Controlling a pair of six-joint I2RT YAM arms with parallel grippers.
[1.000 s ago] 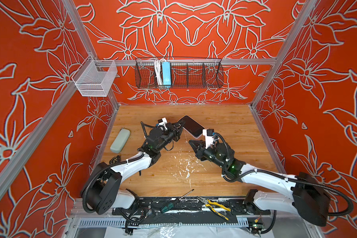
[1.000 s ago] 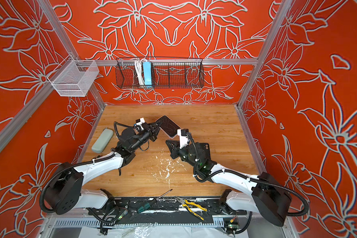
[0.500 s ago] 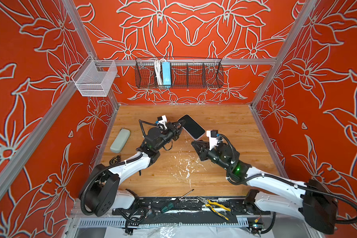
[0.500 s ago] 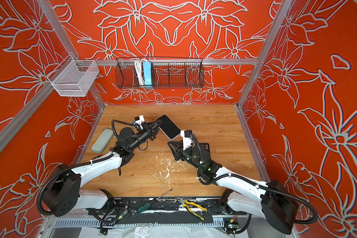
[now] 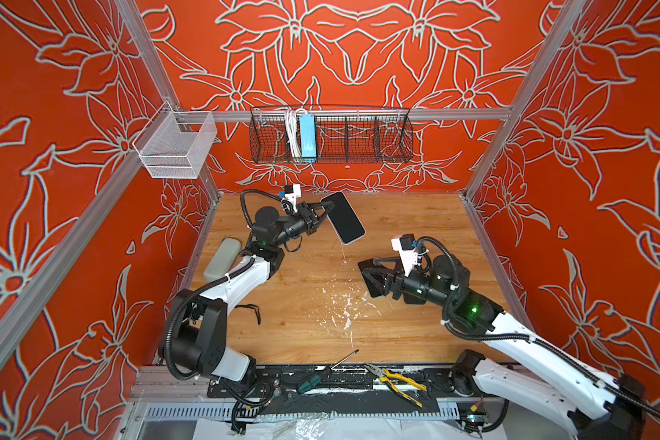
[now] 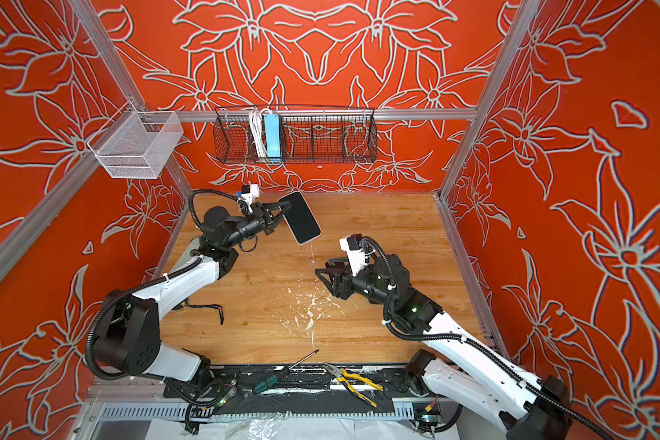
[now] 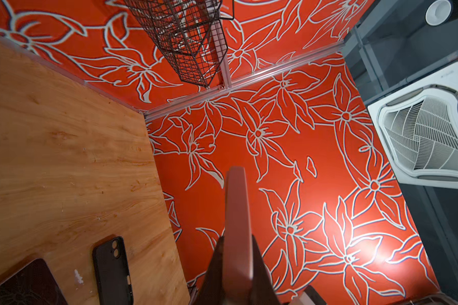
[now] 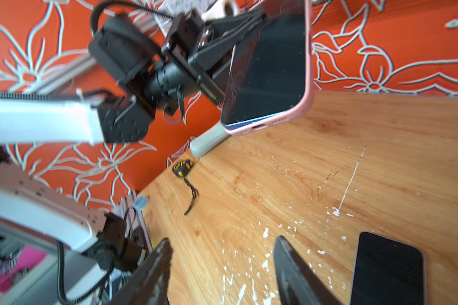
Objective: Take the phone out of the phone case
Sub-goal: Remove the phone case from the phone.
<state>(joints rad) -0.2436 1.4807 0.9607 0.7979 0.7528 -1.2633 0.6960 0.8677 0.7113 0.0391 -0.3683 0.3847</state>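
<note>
Your left gripper is pressed together on one long edge of the phone, which sits in its pink case above the back of the table, long axis sloping down toward the right gripper. That one stands spread and empty, well apart, so the phone's free short end lies ahead of it. A thin blue strip at that end may be the phone lifting out, but how far you cannot tell; the case's back is hidden.
</note>
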